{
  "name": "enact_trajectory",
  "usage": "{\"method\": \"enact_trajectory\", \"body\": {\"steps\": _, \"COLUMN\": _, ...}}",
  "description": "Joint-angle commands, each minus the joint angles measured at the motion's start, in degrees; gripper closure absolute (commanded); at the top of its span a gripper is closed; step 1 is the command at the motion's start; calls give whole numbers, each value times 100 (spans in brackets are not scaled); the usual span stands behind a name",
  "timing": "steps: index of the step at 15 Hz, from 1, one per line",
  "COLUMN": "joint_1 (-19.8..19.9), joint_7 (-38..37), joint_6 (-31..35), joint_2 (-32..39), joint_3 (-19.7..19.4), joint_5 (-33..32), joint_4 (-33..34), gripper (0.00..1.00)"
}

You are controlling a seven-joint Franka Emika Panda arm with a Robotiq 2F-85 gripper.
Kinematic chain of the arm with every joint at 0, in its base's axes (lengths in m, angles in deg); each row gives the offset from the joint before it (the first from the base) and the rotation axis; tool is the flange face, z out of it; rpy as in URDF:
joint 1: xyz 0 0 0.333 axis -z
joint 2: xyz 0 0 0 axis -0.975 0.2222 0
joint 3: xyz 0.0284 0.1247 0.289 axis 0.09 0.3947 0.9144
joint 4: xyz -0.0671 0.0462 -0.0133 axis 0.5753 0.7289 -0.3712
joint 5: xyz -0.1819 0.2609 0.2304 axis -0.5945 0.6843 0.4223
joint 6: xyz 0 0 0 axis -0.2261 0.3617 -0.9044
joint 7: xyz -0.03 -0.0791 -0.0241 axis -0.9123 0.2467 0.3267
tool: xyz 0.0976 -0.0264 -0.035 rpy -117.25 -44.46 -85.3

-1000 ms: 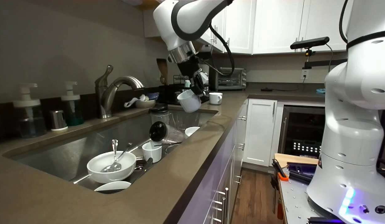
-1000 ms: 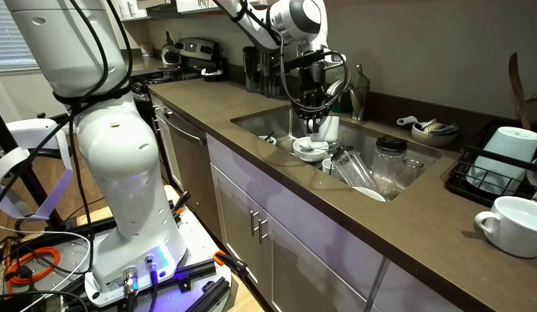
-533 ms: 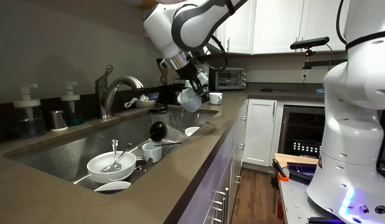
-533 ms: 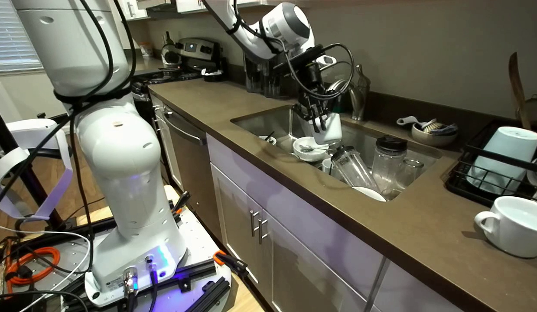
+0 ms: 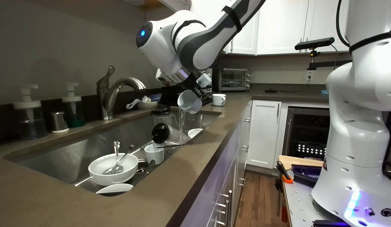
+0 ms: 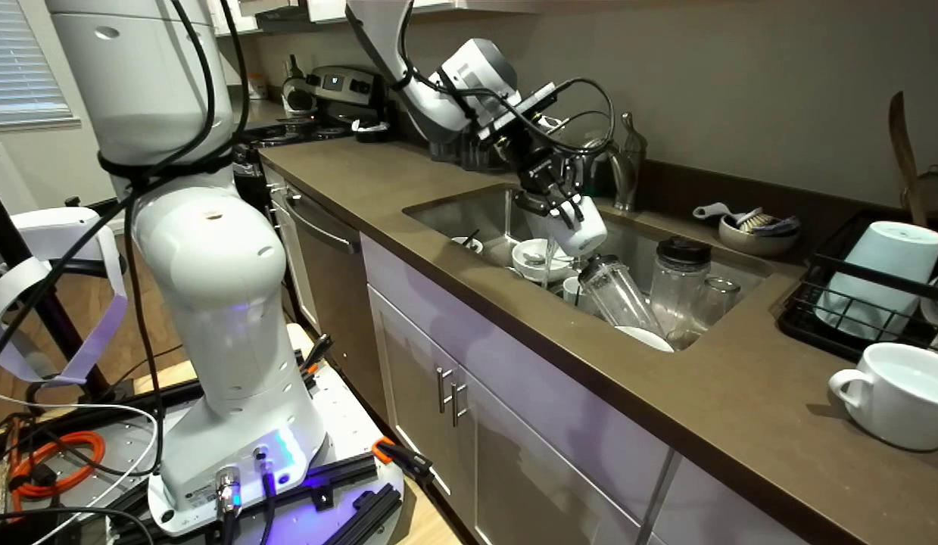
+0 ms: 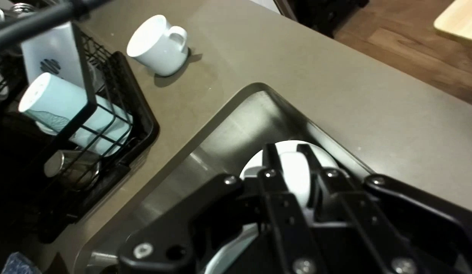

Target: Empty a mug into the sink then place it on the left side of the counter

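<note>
The white mug (image 5: 192,105) is tilted over the sink (image 5: 62,167), its opening facing down and sideways. A stream of clear liquid (image 5: 181,121) runs from its rim into the sink. In an exterior view the mug (image 6: 582,227) shows its base side, with the stream on its far edge. My gripper (image 5: 200,91) is shut on the mug's handle; in the wrist view the handle (image 7: 296,177) sits between the two fingers (image 7: 287,149) and part of the rim (image 7: 230,249) shows below. The counter (image 6: 665,386) surrounds the sink.
The sink holds a bowl with spoons (image 5: 111,173), a small white cup (image 5: 154,154), a lying black-lidded bottle (image 5: 173,135) and an upright jar (image 6: 677,284). The faucet (image 5: 111,94) stands behind. A second white mug (image 6: 896,397) and a dish rack (image 6: 824,280) stand on the counter.
The gripper and wrist have rotated, tipping the mug further until its opening points down toward the sink. A clear stream now pours from it, larger than the faint trickle half a second ago.
</note>
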Motion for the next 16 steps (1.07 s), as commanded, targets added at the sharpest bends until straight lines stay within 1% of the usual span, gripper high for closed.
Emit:
{"method": "enact_trajectory", "body": {"steps": 1, "joint_1": -90, "joint_7": 330, "joint_6": -232, "joint_2": 9, "joint_3": 92, "joint_5": -846, "joint_4": -91, "gripper": 96}}
{"method": "enact_trajectory", "body": {"steps": 8, "joint_1": -231, "joint_7": 475, "joint_6": -375, "joint_2": -32, "joint_3": 220, "joint_5": -2523, "joint_4": -518, "gripper": 96}}
{"method": "enact_trajectory", "body": {"steps": 12, "joint_1": -267, "joint_7": 338, "joint_6": -493, "joint_2": -64, "joint_3": 262, "joint_5": -3595, "joint_4": -808, "gripper": 96}}
{"method": "enact_trajectory", "body": {"steps": 13, "joint_1": -208, "joint_7": 292, "joint_6": -271, "joint_2": 100, "joint_3": 240, "joint_5": -3142, "joint_4": -616, "gripper": 84}}
{"method": "enact_trajectory", "body": {"steps": 14, "joint_1": -212, "joint_7": 292, "joint_6": -303, "joint_2": 99, "joint_3": 246, "joint_5": -3314, "joint_4": -663, "gripper": 84}}
{"method": "enact_trajectory", "body": {"steps": 16, "joint_1": -213, "joint_7": 292, "joint_6": -313, "joint_2": 99, "joint_3": 248, "joint_5": -3423, "joint_4": -704, "gripper": 84}}
